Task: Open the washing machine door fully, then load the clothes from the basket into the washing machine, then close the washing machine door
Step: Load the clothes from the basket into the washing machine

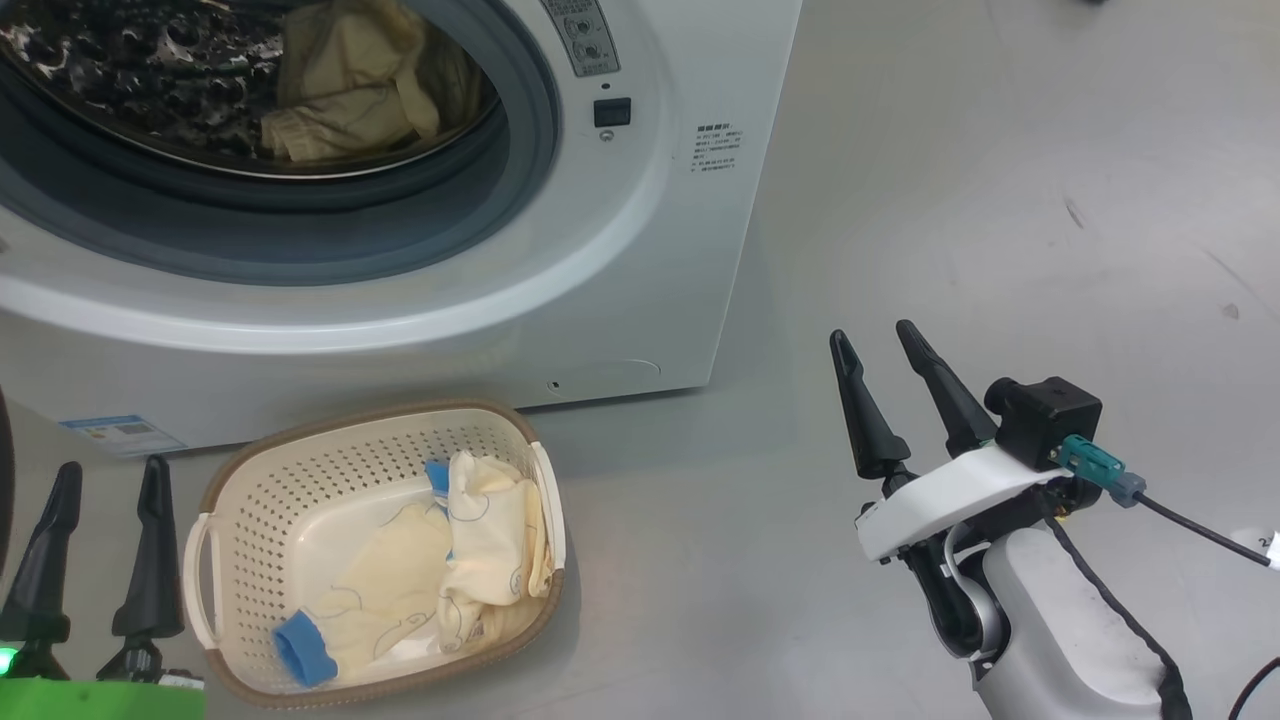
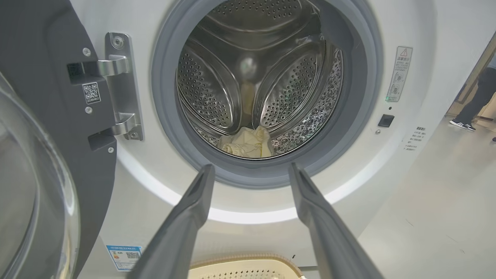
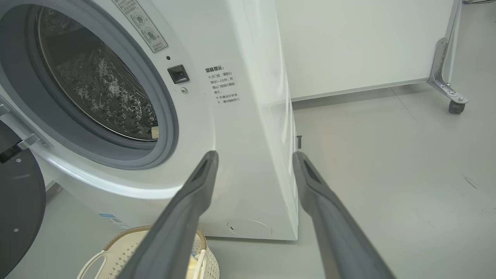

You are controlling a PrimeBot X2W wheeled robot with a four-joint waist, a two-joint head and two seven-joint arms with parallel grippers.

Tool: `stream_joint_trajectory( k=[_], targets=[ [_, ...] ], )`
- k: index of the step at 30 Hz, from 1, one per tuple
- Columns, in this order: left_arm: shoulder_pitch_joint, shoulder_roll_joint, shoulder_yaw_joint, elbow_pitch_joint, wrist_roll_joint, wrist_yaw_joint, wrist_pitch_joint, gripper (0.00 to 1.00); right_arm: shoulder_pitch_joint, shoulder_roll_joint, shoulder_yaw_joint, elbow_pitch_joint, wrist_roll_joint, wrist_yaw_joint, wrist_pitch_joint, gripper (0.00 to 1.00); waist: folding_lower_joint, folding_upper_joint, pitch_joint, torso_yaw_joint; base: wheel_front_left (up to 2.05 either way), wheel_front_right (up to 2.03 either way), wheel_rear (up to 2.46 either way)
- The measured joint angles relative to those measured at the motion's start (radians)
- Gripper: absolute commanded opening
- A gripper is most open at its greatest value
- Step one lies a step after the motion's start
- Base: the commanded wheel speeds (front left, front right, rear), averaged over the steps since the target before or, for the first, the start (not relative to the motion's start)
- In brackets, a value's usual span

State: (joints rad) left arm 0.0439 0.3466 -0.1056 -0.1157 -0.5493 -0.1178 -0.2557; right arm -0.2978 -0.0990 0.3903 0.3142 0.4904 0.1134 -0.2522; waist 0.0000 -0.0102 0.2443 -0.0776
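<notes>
Where things lie around us

The washing machine (image 1: 620, 280) stands on the floor (image 1: 1000, 200) ahead of us. The washing machine door (image 2: 38, 116) hangs swung out at the left side of its opening. One garment (image 1: 350, 80) lies in the drum (image 1: 130, 70). The basket (image 1: 270, 500) sits on the floor just before the machine, with the clothes (image 1: 470, 540) inside it, toward its right end. Our left gripper (image 1: 112, 468) is just left of the basket. Our right gripper (image 1: 872, 332) is well to its right, over the floor.
</notes>
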Motion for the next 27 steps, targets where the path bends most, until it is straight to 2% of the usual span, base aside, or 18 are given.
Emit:
stream_joint_trajectory(
  k=[8,27],
  targets=[
    [-0.046,0.035,-0.041,0.034,-0.024,-0.004,0.000,1.00,-0.027,0.012,0.011,-0.016,-0.018,-0.010,0.000,1.00,0.0000,0.0000,0.078,-0.028,0.00,0.00,0.00],
    [-0.179,0.143,-0.255,0.172,-0.116,-0.004,0.071,1.00,-0.081,0.035,0.035,-0.063,-0.047,-0.036,0.000,1.00,0.0001,0.0000,0.234,-0.090,0.00,0.00,0.00]
  ],
)
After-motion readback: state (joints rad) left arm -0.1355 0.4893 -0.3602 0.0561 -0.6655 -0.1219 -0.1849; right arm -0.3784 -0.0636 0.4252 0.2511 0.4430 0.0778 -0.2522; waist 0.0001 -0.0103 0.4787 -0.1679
